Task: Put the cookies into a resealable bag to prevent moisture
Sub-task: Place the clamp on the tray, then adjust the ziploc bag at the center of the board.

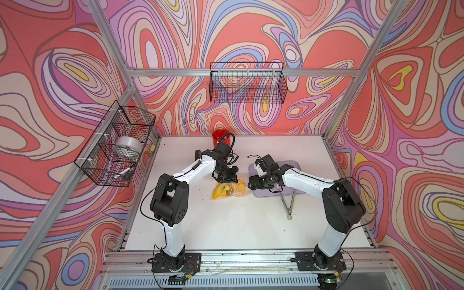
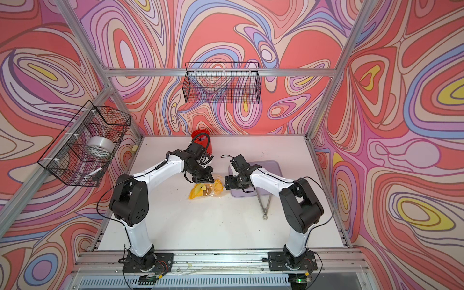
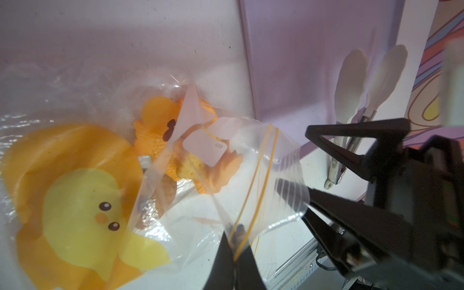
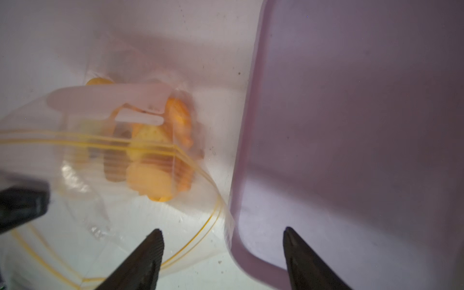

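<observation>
The resealable bag (image 1: 221,192) (image 2: 198,192), clear with a yellow cartoon face (image 3: 75,190), lies on the white table between the two arms. Several orange and brown cookies (image 3: 218,173) (image 4: 150,175) sit inside it, towards the mouth. My left gripper (image 3: 237,241) (image 1: 226,178) is shut on the bag's yellow zip strip and lifts that edge. My right gripper (image 4: 222,231) (image 1: 249,185) stands open just right of the bag's mouth and holds nothing. Seen from its wrist, one fingertip lies over the bag's edge and the other over the tray's corner.
A flat lilac tray (image 1: 296,164) (image 4: 351,125) lies right of the bag, partly under the right arm. Metal tongs (image 1: 288,200) rest across its front edge. A red cup (image 1: 218,136) stands behind the left arm. Wire baskets (image 1: 247,82) (image 1: 118,145) hang on the walls.
</observation>
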Robot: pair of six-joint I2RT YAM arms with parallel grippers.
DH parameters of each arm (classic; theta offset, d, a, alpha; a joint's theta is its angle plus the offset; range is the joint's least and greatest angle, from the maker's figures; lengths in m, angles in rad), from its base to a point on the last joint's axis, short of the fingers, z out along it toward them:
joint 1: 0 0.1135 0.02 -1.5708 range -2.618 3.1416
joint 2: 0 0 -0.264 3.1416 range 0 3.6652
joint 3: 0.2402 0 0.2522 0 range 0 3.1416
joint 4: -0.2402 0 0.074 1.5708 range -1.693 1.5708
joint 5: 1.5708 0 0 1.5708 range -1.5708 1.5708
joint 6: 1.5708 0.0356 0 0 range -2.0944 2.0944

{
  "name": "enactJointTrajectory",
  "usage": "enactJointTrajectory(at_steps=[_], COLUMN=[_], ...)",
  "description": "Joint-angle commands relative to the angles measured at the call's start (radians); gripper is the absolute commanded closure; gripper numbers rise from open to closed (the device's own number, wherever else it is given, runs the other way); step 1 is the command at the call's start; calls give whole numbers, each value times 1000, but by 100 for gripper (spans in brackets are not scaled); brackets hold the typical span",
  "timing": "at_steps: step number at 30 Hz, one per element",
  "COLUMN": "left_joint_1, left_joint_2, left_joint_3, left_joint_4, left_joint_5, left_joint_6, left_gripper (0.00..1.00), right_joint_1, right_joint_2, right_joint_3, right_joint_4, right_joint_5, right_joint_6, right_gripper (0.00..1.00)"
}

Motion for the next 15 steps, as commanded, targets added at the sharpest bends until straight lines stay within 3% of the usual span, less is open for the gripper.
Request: enactJointTrajectory(at_steps=[1,7,10,11,14,15], left_joint_1=[5,6,7,10,15,16], left_joint_2=[-26,-41,-63,-75,-117,-133], left_joint_3=[15,18,19,18,-1,-10], left_joint_4=[-33,-45,-65,-71,-83,-91], left_joint_5=[9,27,21,24,38,40], left_joint_6=[23,39,65,75,111,129], left_gripper=[100,100,100,100,99,94], right_joint_1=[-3,-3,-3,-2,-2,-2], right_joint_2=[65,124,111,97,31,8], right_joint_3=[67,142,159,153,100,79], right_joint_4=[95,131,126,132,193,223], right_joint_5=[9,-43,-84,-102,-123,-130], right_joint_6=[11,28,79,110,256,313], right_gripper=[35,66,87,99,100,100])
